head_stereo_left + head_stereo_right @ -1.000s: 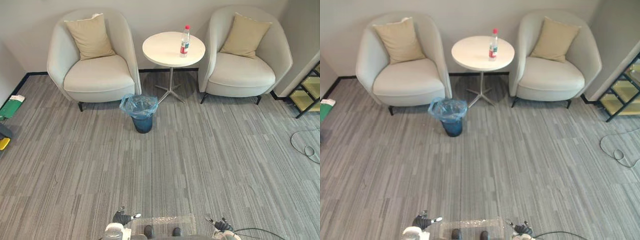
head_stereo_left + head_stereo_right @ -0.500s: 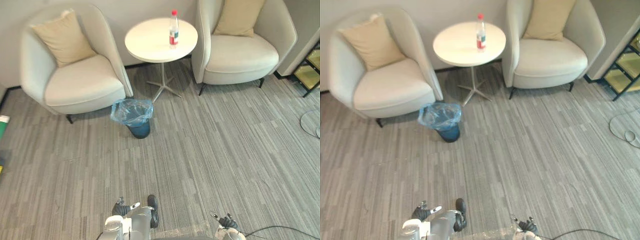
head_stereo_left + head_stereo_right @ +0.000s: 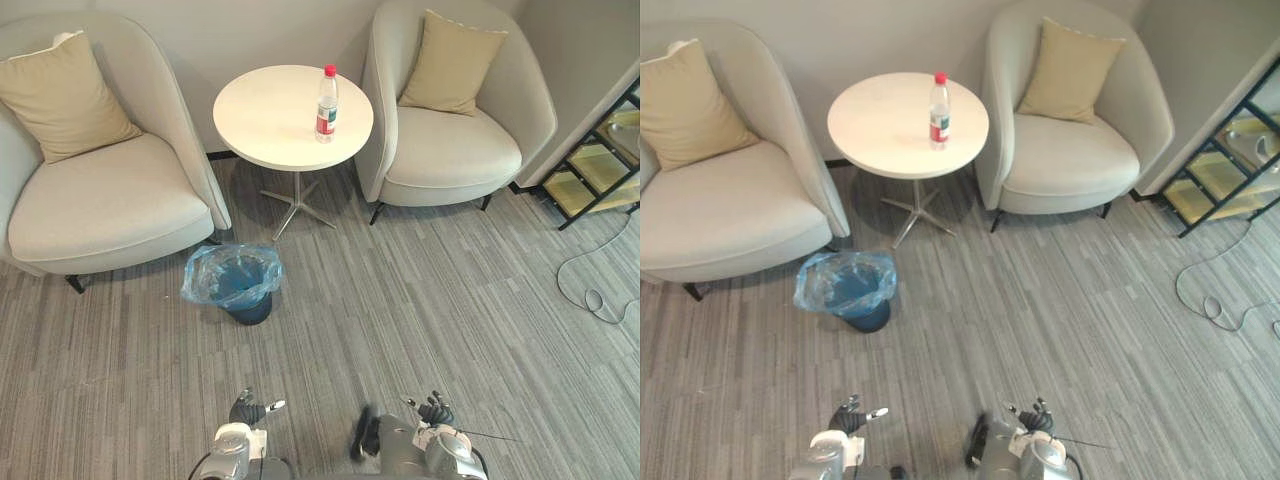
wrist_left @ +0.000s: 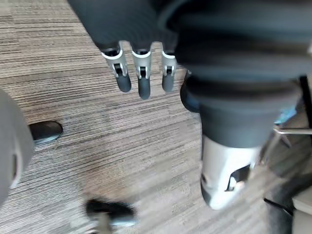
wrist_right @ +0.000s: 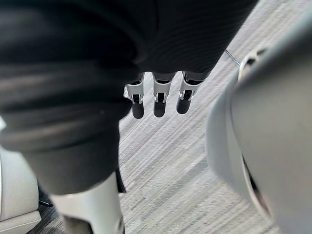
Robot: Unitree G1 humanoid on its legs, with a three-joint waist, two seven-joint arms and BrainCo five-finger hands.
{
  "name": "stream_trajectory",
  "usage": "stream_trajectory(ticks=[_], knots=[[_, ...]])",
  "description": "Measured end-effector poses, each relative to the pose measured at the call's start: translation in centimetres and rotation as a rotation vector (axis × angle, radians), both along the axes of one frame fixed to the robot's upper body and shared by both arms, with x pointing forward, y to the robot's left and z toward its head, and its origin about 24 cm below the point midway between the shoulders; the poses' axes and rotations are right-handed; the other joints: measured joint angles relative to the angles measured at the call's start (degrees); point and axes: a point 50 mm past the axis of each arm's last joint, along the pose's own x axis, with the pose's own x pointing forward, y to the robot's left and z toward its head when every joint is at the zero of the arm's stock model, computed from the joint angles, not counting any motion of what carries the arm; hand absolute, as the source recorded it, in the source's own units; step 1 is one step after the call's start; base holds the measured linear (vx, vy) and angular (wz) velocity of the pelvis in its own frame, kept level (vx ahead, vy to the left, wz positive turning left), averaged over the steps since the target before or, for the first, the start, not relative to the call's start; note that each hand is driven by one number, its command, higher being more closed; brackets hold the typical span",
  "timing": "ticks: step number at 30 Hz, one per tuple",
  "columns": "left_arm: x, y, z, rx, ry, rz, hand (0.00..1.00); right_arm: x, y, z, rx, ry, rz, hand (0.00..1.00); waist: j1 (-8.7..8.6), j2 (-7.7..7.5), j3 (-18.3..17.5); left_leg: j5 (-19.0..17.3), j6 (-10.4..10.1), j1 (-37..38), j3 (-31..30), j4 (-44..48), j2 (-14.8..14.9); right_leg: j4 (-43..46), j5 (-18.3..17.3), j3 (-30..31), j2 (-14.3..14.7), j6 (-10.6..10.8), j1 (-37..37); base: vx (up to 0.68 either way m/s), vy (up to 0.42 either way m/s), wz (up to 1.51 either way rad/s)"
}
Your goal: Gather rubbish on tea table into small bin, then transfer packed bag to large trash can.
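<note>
A clear plastic bottle with a red cap and red label stands upright on the round white tea table. On the carpet in front of the table sits a small dark bin lined with a blue plastic bag. My left hand and right hand hang low at the bottom edge, far from table and bin. The left hand's fingers are straight and hold nothing. The right hand's fingers are likewise straight and empty.
Two cream armchairs flank the table, the left one and the right one, each with a tan cushion. A black metal shelf stands at the far right. Grey carpet stretches between me and the bin.
The camera has moved forward and turned: table, bin and chairs sit lower and further left in view than before. Both hands stay low and empty.
</note>
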Motion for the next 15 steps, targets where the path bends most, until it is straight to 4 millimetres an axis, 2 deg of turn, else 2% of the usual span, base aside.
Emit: stream_trajectory(ticks=[1, 2, 3, 4, 5, 6, 7, 8, 9, 10, 12, 14, 15], knots=[[-0.2, -0.3, -0.1, -0.008, 0.007, -0.003, 0.00, 0.0, -0.4, 0.0, -0.012, 0.003, 0.002, 0.00, -0.45, 0.82, -0.6, 0.2, -0.4, 0.0, -1.4, 1.2, 1.1, 2.0, -4.3, 0.3, 0.8, 0.5, -0.4, 0.40, -0.258, -0.12], [-0.3, -0.7, -0.2, -0.018, 0.008, -0.001, 0.00, 0.1, -0.8, 0.1, -0.023, 0.001, 0.001, 0.00, -0.32, 1.73, -0.6, -0.5, -1.0, -0.4, -2.3, 3.6, 2.1, 3.1, -6.5, 0.2, 1.6, 1.0, -0.4, 0.38, -0.269, -0.08], [-0.4, -0.9, -0.2, -0.032, 0.012, 0.022, 0.00, -0.4, -0.9, -0.1, -0.018, 0.014, -0.008, 0.00, -0.25, 2.44, -0.5, -1.2, -1.6, -2.7, -3.6, 11.1, 4.6, 3.7, -8.8, -0.3, 3.1, 0.3, 0.8, 0.38, -0.277, -0.11], [-0.6, -0.5, -0.2, -0.035, 0.010, 0.060, 0.00, -0.9, -0.7, -0.2, -0.010, 0.020, -0.019, 0.00, -0.31, 3.02, -0.3, -0.3, -0.9, -7.2, -5.5, 23.6, 7.6, 2.6, -10.4, -1.3, 5.1, -0.3, 3.7, 0.37, -0.275, -0.03], [-0.4, -0.5, -0.2, -0.041, 0.001, 0.077, 0.00, -1.1, -0.8, -0.3, -0.012, 0.024, -0.021, 0.00, -0.26, 3.69, 0.2, 2.0, 0.5, -10.7, -6.6, 33.3, 10.3, 1.5, -11.1, -1.7, 6.7, -1.1, 6.6, 0.39, -0.238, -0.04], [-0.1, -0.5, 0.0, -0.044, -0.016, 0.080, 0.00, -1.4, -0.8, -0.4, -0.014, 0.032, -0.023, 0.00, -0.07, 3.97, 0.7, 1.9, 0.9, -14.2, -7.0, 43.3, 13.1, 0.7, -12.3, -1.9, 8.7, -2.7, 10.1, 0.39, -0.180, -0.12], [0.4, -0.3, 0.3, -0.042, -0.042, 0.085, 0.00, -1.5, -0.5, -0.5, -0.005, 0.036, -0.024, 0.00, 0.35, 3.40, 1.1, 1.2, 0.4, -17.2, -7.0, 49.3, 14.0, 0.2, -13.8, -1.9, 9.3, -3.6, 13.7, 0.46, -0.192, -0.12], [0.7, -0.3, 0.6, -0.040, -0.059, 0.083, 0.00, -1.4, -0.1, -0.5, 0.005, 0.030, -0.024, 0.00, 0.37, 2.52, 1.1, 0.7, 0.6, -19.4, -6.6, 50.4, 13.3, -0.2, -14.8, -1.6, 9.3, -3.8, 15.7, 0.34, -0.157, -0.08], [1.1, -0.5, 0.8, -0.045, -0.075, 0.079, 0.00, -1.5, 0.1, -0.6, 0.013, 0.034, -0.025, 0.00, 0.45, 1.83, 1.2, 0.1, 0.6, -22.1, -5.6, 49.1, 12.1, -1.8, -15.2, -1.2, 9.3, -3.5, 17.6, 0.31, -0.146, -0.10], [1.4, -0.9, 0.9, -0.049, -0.088, 0.061, 0.00, -1.5, 0.2, -0.6, 0.016, 0.037, -0.026, 0.00, 0.81, 1.43, 1.2, -0.5, 0.8, -24.7, -4.4, 43.5, 9.9, -4.1, -15.0, -0.8, 9.3, -2.3, 19.6, 0.24, -0.095, -0.18], [1.8, -1.3, 1.1, -0.058, -0.104, 0.053, 0.00, -1.4, 0.2, -0.6, 0.015, 0.036, -0.028, 0.00, 1.46, 2.13, 0.9, -0.5, 1.1, -27.0, -2.6, 31.2, 6.9, -6.9, -14.6, 0.3, 9.2, -1.3, 21.7, 0.42, -0.031, -0.31], [1.9, -1.7, 1.1, -0.065, -0.103, 0.051, 0.00, -1.6, 0.1, -0.7, 0.011, 0.045, -0.035, 0.00, 2.32, 2.49, 0.9, 3.3, 1.3, -26.8, -2.2, 15.4, 2.8, -8.8, -14.8, 2.0, 8.9, -0.5, 24.0, 0.43, 0.051, -0.40], [1.9, -1.6, 1.1, -0.064, -0.104, 0.049, 0.00, -1.6, 0.0, -0.7, 0.008, 0.048, -0.036, 0.00, 3.24, 2.44, 0.9, 9.6, 2.3, -25.4, -2.7, 9.0, 1.1, -10.0, -15.2, 3.3, 8.8, 0.2, 25.4, 0.54, 0.127, -0.61]])
